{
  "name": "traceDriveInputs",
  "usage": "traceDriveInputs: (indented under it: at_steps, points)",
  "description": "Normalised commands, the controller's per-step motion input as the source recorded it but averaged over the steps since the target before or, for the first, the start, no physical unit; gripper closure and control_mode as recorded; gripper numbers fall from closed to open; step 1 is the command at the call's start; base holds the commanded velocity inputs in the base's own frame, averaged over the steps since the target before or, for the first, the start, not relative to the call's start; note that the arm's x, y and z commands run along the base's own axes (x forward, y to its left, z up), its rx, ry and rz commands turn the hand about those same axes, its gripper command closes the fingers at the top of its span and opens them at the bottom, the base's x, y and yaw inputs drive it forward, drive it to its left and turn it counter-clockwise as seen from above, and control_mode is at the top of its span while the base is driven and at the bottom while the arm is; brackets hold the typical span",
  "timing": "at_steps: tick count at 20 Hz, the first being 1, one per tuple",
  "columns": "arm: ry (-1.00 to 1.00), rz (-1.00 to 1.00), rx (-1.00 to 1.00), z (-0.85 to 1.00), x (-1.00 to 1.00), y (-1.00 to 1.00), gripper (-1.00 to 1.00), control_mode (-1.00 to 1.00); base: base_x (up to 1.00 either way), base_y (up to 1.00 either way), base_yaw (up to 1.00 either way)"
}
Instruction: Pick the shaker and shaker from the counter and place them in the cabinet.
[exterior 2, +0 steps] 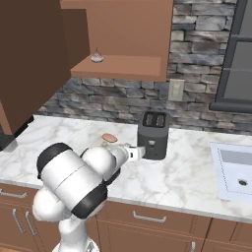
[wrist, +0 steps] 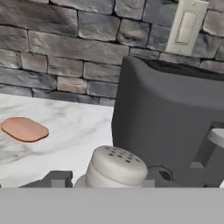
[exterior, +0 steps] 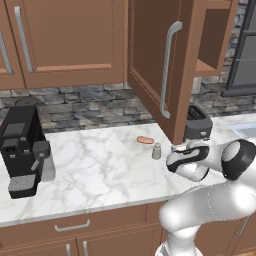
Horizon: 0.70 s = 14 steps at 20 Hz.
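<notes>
From the left base view one small grey tapered shaker [exterior: 156, 151] stood free on the white marble counter [exterior: 100, 165] beside the orange-brown sausage [exterior: 145, 140], from the right a dark toaster [exterior 2: 153, 134] stood close by, and in the hand view the gripper [wrist: 107, 180] clasped a second pale perforated-top shaker [wrist: 114, 168].

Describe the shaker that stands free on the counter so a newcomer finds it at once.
Start at the open cabinet door with the long silver handle. Below its bottom edge, on the white marble counter, stands a small grey tapered shaker. It is upright and pale, unlike the flat orange-brown sausage lying behind it.
</notes>
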Motion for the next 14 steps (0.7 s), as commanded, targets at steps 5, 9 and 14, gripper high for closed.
traceDriveInputs:
  at_steps: [5,9,14]
  points:
    - [0.0,0.0,0.0,0.95,-0.33,0.16,1.0,-1.0,0.0,0.0,0.0]
    - [0.04,0.02,-0.02,0.65,-0.3,0.19,1.0,-1.0,0.0,0.0,0.0]
    - [0.13,0.11,-0.11,0.35,-0.57,0.17,1.0,-1.0,0.0,0.0,0.0]
